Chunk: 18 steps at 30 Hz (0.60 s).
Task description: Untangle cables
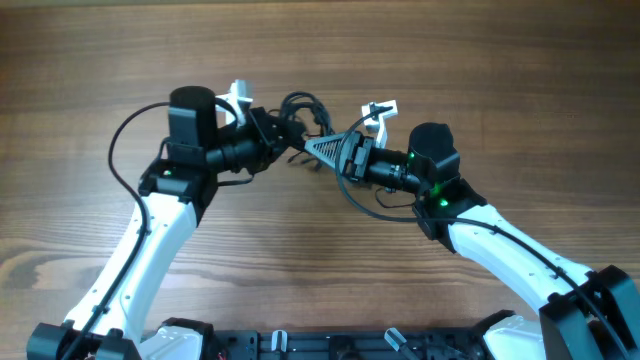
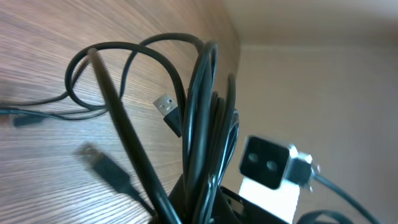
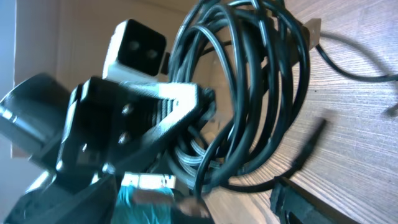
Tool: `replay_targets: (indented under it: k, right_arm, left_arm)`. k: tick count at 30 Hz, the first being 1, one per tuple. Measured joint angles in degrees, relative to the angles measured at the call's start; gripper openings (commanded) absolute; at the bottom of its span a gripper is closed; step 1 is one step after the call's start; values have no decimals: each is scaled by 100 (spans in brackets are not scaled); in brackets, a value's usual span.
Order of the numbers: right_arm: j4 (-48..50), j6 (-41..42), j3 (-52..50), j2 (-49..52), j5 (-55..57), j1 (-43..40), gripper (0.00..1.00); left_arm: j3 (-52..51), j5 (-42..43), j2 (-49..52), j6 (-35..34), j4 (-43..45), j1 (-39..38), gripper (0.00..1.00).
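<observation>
The wooden desk (image 1: 320, 50) lies under it all, and both arms have met over its far middle. The left arm (image 1: 160, 230) reaches in from the near left and the right arm (image 1: 500, 235) from the near right, their tips almost nose to nose.

The cables (image 1: 300, 105) are between them, a dark coil of several loops bunched on the far side of the meeting point and lifted wholly off the wood. In the left wrist view the strands all funnel down into the left jaws, so I judge those jaws clamped around the bundle. The right jaws point straight at the same knot, touching or just beside it. They are not yet closed on a strand.

This looks like a handover: the left gripper passes the coil to the right, and nothing is separated yet.

A silver USB plug (image 2: 165, 106) hangs free beside the loops, and a second plug (image 2: 99, 163), blurred, hangs nearer in the air. A thin loose strand (image 2: 31, 112) trails off to the left above the desk.

Next, the right jaws close on the bundled coil. Then the left jaws let go and draw back, leaving the coil in the right gripper.
</observation>
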Motion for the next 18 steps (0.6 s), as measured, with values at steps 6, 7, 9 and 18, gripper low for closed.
replay_targets:
  k: [6,7,9,18]
  right_arm:
    - [-52,417,-20,0,433,-11,6]
    - [-50,479,-24,0,538,-26,5]
    - [-83,472,-35,2,610,-42,5]
    - [-398,-1113,-48,0,660,-238,5]
  left_arm:
    - [11,-24,0,96,61,-310,19]
    - [11,-13,0,140,11,-321,39]
    - [13,-11,-4,323,-28,-328,58]
    - [59,17,-42,570,-264,389,93]
